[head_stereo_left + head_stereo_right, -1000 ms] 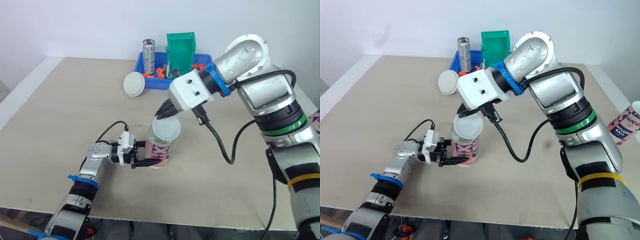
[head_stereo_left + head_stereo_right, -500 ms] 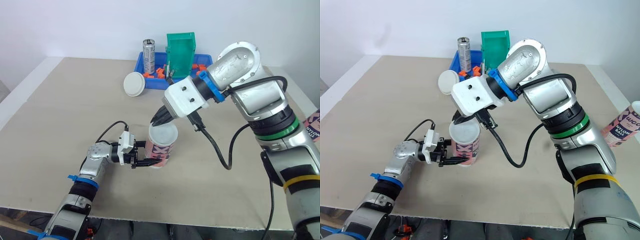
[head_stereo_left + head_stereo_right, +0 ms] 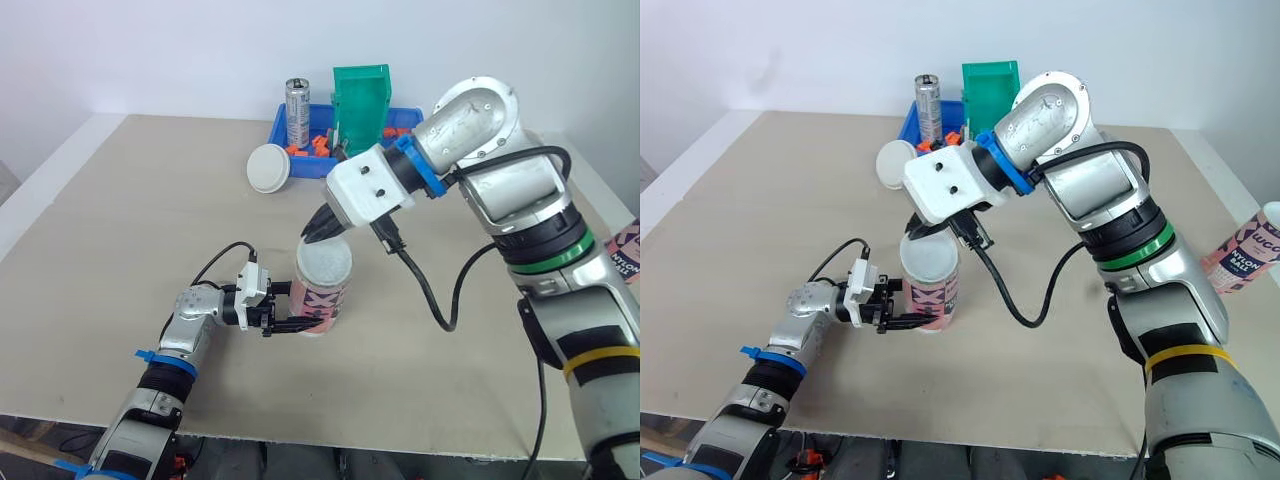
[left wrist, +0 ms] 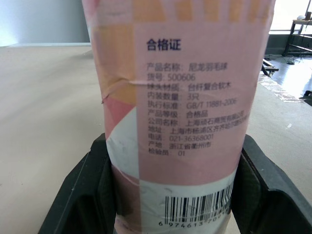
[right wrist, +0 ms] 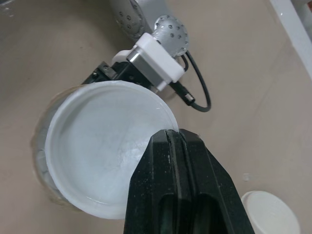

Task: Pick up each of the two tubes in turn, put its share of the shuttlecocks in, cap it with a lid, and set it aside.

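Nearest the robot, the left gripper [image 3: 295, 318] is seen low over the table [image 3: 120, 220], its two black fingers clamped on either side of the pink printed tube [image 3: 320, 300]. The tube is held close to its base and stands upright near the middle of the table; in the left wrist view its label and barcode are flanked by the finger pads [image 4: 87, 190], which are pressed against its wall.

The mouth of the tube is covered by a white lid [image 3: 325, 262], which is seated level on it. Just above the lid's far rim the right gripper [image 3: 312, 236] is held with its point downward. Its fingers are shut tight together with nothing between them, as is plain in the right wrist view. Whether the tip touches the rim cannot be told.

Farther back, a spare lid [image 3: 268, 167] is seen tilted up on the table, leaning against the near left corner of a blue tray [image 3: 310, 172]. In the tray, small orange pieces [image 3: 318, 146] are scattered, a silver can [image 3: 298, 112] stands upright at the left end, and a green bin [image 3: 360, 100] stands to the can's right.

At the table's right edge, well apart from the rest, a second tube [image 3: 1245, 250] is partly seen.
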